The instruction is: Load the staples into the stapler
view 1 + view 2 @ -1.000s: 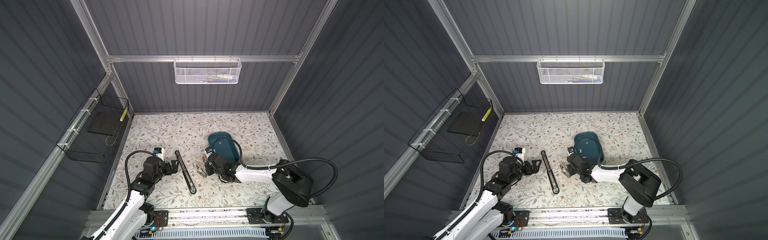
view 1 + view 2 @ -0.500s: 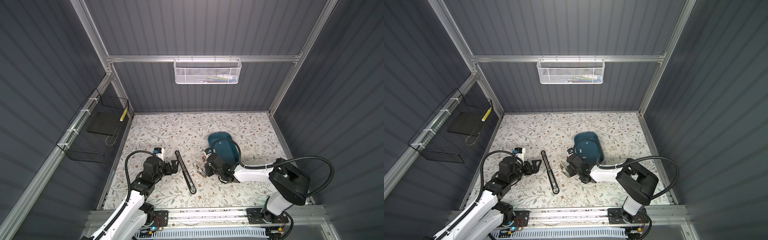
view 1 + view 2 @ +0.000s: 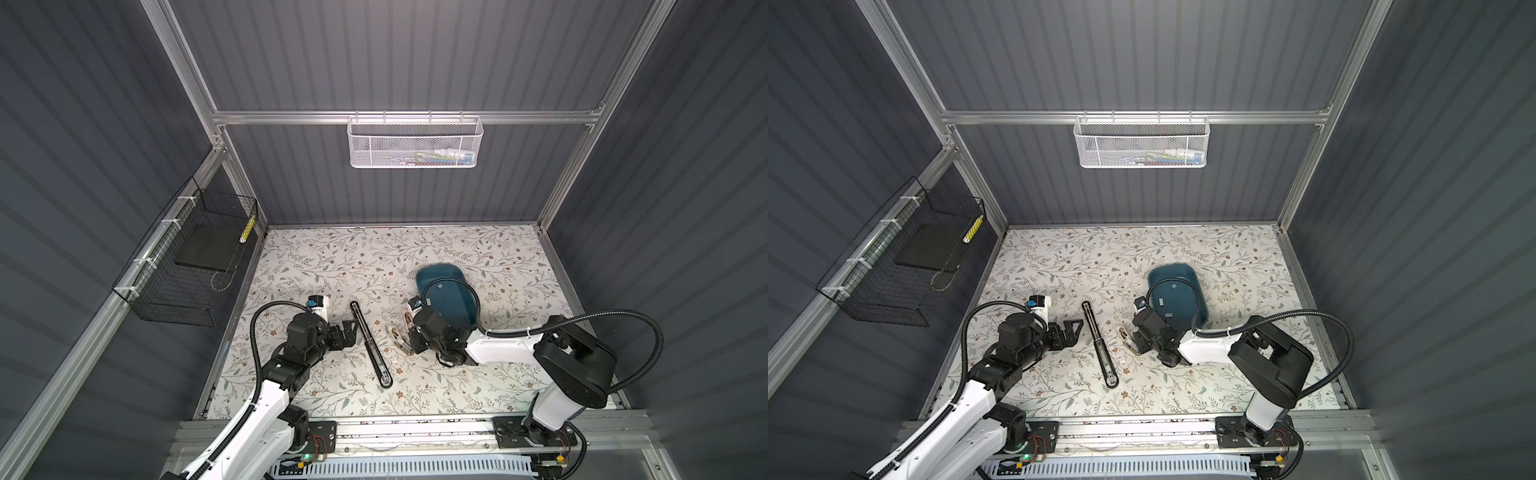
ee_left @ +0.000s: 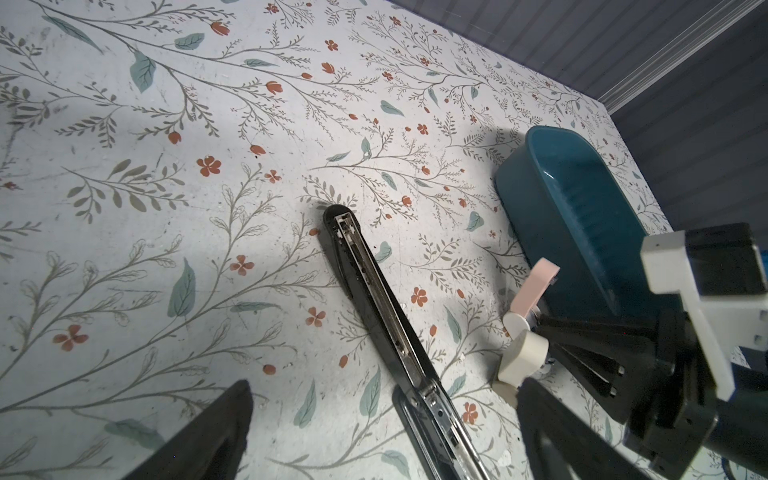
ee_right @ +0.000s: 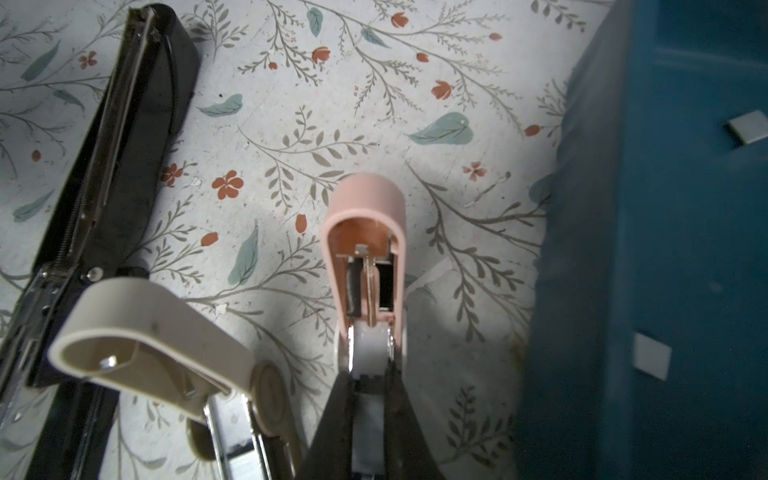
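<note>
Floral tabletop (image 3: 353, 257), lower centre: right gripper (image 5: 369, 374) pinches pink stapler (image 5: 365, 199); left gripper (image 3: 1077, 331) gapes wide beside black stapler (image 3: 1100, 349).

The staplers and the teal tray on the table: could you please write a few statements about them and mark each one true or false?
1. The staples lie inside the teal tray. True.
2. The left gripper is shut on the black stapler. False: its jaws stand open and hold nothing, just beside that stapler.
3. The right gripper is closed on the pink stapler, at its white base. True.
4. The black stapler is folded shut. False: it lies opened out flat on the table, with its metal channel facing up.
5. The beige stapler sits in the teal tray. False: it lies on the table, between the black stapler and the pink stapler.
</note>
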Motion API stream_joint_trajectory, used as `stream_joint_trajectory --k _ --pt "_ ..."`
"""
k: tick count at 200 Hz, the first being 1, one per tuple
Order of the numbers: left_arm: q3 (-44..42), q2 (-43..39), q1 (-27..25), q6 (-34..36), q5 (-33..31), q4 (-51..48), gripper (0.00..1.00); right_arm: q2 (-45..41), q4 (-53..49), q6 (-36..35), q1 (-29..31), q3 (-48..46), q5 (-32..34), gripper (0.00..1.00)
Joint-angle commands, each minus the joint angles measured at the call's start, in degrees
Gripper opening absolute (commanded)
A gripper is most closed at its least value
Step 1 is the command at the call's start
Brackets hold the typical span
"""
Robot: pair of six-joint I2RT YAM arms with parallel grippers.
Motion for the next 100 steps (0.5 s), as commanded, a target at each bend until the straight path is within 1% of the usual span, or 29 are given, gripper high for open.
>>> stream_joint_trajectory --k 1,38,53,79,100 --pt "-0.12 0.26 0.14 -0.53 0.83 0.29 0.99 0.97 -0.3 0.68 0.31 0.8 -0.2 0.06" --pt "-0.01 0.31 0.15 -0.58 0.8 0.24 0.99 -0.33 -1.88 0.97 0.49 0.35 -0.4 0.06" --pt "-0.05 0.31 0.14 -0.62 0.81 0.25 0.99 -0.78 -3.14 0.37 0.53 0.52 0.11 0.09" --pt "-0.13 0.1 0.14 -0.58 0.85 0.2 0.99 -0.47 -4.83 -0.62 0.58 1.22 -0.85 0.12" --pt "-0.14 0.06 0.14 -0.54 0.82 0.16 0.99 -0.36 -4.41 -0.24 0.58 0.84 -0.68 0.19"
